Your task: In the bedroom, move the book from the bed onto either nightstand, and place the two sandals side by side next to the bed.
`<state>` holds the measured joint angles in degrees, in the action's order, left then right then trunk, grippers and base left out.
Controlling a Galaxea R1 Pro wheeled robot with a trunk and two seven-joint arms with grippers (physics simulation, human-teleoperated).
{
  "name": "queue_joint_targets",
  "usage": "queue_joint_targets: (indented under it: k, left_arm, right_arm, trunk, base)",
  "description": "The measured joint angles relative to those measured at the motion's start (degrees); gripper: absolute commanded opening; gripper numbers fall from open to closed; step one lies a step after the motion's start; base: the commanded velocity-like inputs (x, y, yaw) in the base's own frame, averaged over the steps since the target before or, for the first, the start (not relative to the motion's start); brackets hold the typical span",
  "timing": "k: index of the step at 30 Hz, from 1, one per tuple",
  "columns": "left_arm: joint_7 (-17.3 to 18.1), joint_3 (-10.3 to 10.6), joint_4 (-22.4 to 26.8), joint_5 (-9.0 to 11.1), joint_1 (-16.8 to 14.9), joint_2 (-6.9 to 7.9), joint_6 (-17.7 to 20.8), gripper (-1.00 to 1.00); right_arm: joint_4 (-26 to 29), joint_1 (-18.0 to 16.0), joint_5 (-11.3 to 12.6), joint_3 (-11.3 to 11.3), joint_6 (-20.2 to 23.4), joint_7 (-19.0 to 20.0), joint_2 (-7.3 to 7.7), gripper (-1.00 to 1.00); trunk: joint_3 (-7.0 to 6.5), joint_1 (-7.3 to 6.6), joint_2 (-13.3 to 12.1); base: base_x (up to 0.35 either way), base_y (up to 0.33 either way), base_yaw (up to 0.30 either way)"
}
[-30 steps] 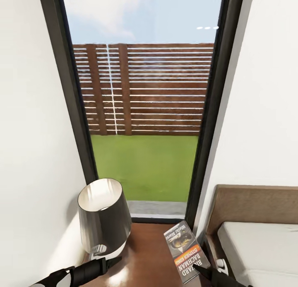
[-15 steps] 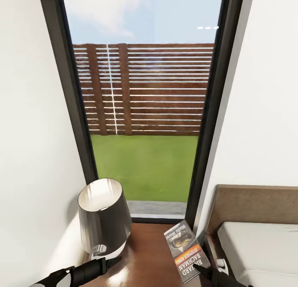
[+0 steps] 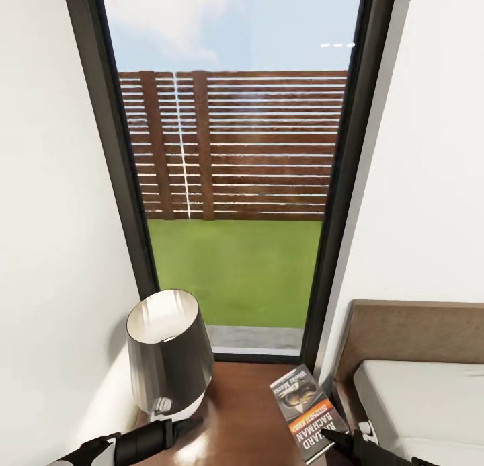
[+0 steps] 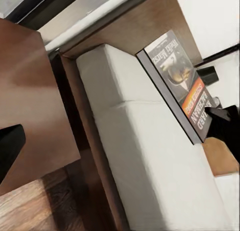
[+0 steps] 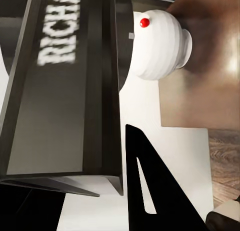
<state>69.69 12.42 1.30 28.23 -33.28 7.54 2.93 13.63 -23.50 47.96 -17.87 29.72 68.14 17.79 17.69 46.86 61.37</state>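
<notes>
Right hand (image 3: 339, 441) grips the book (image 3: 309, 412) by its lower end, fingers closed on the edge. Book is held above the nightstand counter (image 3: 242, 412), by the edge nearest the bed (image 3: 417, 399), cover up, long axis running away from the hand toward the window (image 3: 235, 183), author-name end at the hand. In the left wrist view the book (image 4: 175, 83) is in the air, tilted, over the mattress edge. Left hand (image 3: 181, 427) hovers by the lamp (image 3: 165, 352); cannot tell if open or closed.
</notes>
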Motion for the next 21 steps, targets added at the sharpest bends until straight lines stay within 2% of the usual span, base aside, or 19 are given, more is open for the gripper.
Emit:
queue_joint_targets:
  k: [4,8,11,14,15,17,21]
  left_arm:
    - [3.77,2.02,0.0,0.01,0.0,-0.11,0.01,1.0]
    - [8.92,6.05,-0.01,0.09,0.0,-1.18,0.1,1.0]
    - [10.83,7.29,-0.01,0.13,0.0,-1.55,0.21,1.0]
    - [11.3,7.62,0.07,0.19,-0.01,-1.72,0.39,1.0]
    - [11.38,7.63,0.11,0.2,-0.01,-1.73,0.45,1.0]
    - [11.59,7.59,0.23,0.22,-0.01,-1.75,0.62,1.0]
    - [11.6,7.58,0.26,0.31,-0.01,-1.76,0.71,1.0]
  right_arm:
    - [0.0,0.0,0.01,-0.02,0.23,-0.13,-0.02,-1.0]
    - [0.13,-0.08,0.05,0.21,0.19,-0.24,-0.32,-1.0]
    - [0.15,-0.2,0.07,0.22,0.11,-0.54,-0.89,-1.0]
    - [0.14,-0.38,0.09,-0.07,-0.08,-6.66,-4.47,-1.0]
    - [0.14,-0.39,0.05,-0.07,-0.15,-8.08,-5.18,-1.0]
    - [0.23,-0.42,0.21,0.11,-0.12,-13.66,-7.79,-1.0]
    - [0.4,-0.58,1.29,0.89,-0.03,-16.6,-11.16,-1.0]
  trunk:
    - [0.0,0.0,0.0]
    - [0.0,0.0,0.0]
    - [0.0,0.0,0.0]
    - [0.0,0.0,0.0]
    - [0.0,0.0,0.0]
    - [0.0,0.0,0.0]
    - [0.0,0.0,0.0]
  base:
    - [0.0,0.0,0.0]
    - [0.0,0.0,0.0]
    - [0.0,0.0,0.0]
    - [0.0,0.0,0.0]
    - [0.0,0.0,0.0]
    - [0.0,0.0,0.0]
    - [0.0,0.0,0.0]
